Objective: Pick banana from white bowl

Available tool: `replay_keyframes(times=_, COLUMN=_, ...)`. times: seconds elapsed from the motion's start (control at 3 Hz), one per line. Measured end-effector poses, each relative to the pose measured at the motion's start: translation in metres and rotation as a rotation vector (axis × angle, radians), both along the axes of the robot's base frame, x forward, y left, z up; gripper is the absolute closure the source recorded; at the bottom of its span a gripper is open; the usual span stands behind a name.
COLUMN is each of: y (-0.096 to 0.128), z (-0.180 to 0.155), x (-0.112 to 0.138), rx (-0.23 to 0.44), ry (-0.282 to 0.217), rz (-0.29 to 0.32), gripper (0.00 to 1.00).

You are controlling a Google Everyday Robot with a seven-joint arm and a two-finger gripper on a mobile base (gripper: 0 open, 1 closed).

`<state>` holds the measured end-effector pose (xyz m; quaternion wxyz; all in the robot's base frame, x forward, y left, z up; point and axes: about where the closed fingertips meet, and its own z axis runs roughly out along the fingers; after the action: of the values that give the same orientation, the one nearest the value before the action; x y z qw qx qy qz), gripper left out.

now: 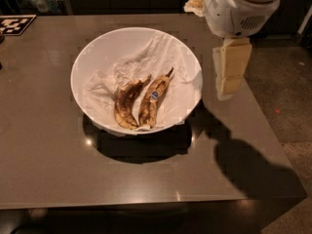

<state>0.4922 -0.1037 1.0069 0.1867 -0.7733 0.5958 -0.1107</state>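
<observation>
The banana (152,100) is seen in the white bowl (96,53) on crumpled paper (157,57), beside a darker banana (126,101); the gripper (225,89) is poised right of the bowl, spread not discernible.

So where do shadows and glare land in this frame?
Camera view: the white bowl casts a dark shadow on the table in front, with small glints; the gripper, right of the bowl, shadows the table's right side; the banana is evenly lit.

White rounded arm housing (239,9) with vent slots (252,22); cream, blocky pincer (229,84) beneath it.
</observation>
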Motion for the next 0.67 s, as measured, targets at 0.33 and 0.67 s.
replay_keyframes(times=0.33, y=0.0026, z=0.0006, x=0.0012, rx=-0.005, ry=-0.005, rz=0.010, gripper=0.00)
replay_keyframes(times=0.67, y=0.0079, z=-0.0021, x=0.0054, rx=0.014, ry=0.010, rz=0.028, gripper=0.00)
